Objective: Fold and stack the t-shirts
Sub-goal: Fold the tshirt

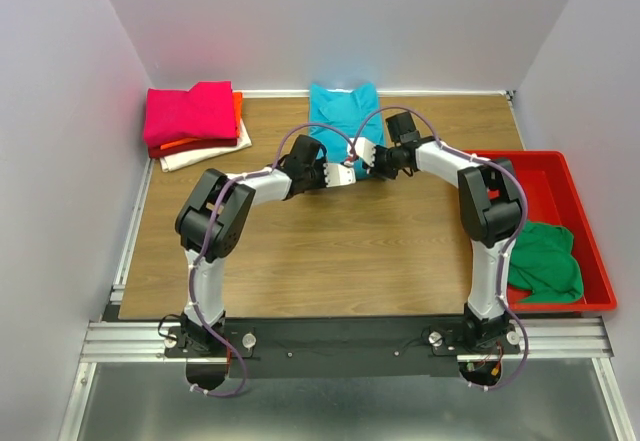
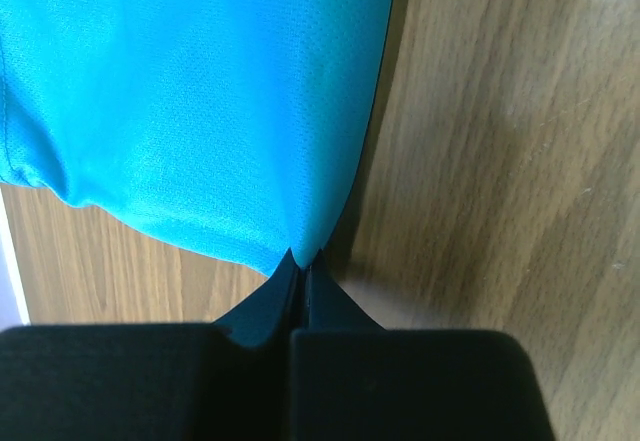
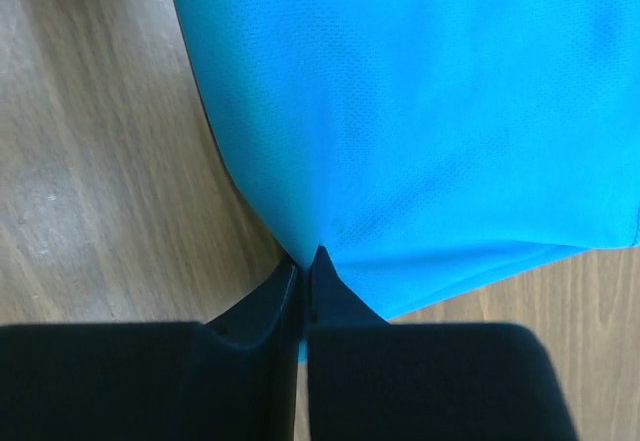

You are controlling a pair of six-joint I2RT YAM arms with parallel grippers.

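Note:
A teal t-shirt [image 1: 343, 106] lies at the back middle of the table, its near edge hidden under both wrists. My left gripper [image 1: 322, 161] is shut on the cloth; in the left wrist view the teal t-shirt [image 2: 200, 101] is pinched to a point at the left gripper [image 2: 303, 259]. My right gripper [image 1: 385, 156] is also shut on it, and the right wrist view shows the teal t-shirt [image 3: 420, 111] gathered into the right gripper [image 3: 308, 256]. A green t-shirt [image 1: 545, 261] lies crumpled in the red tray [image 1: 590, 231]. At the back left sits a folded stack: magenta t-shirt [image 1: 190, 111], orange t-shirt [image 1: 236, 111], cream t-shirt [image 1: 205, 153].
White walls close the table in on the left, back and right. The red tray takes up the right side. Bare wood table [image 1: 330, 251] lies between the arms and the near rail.

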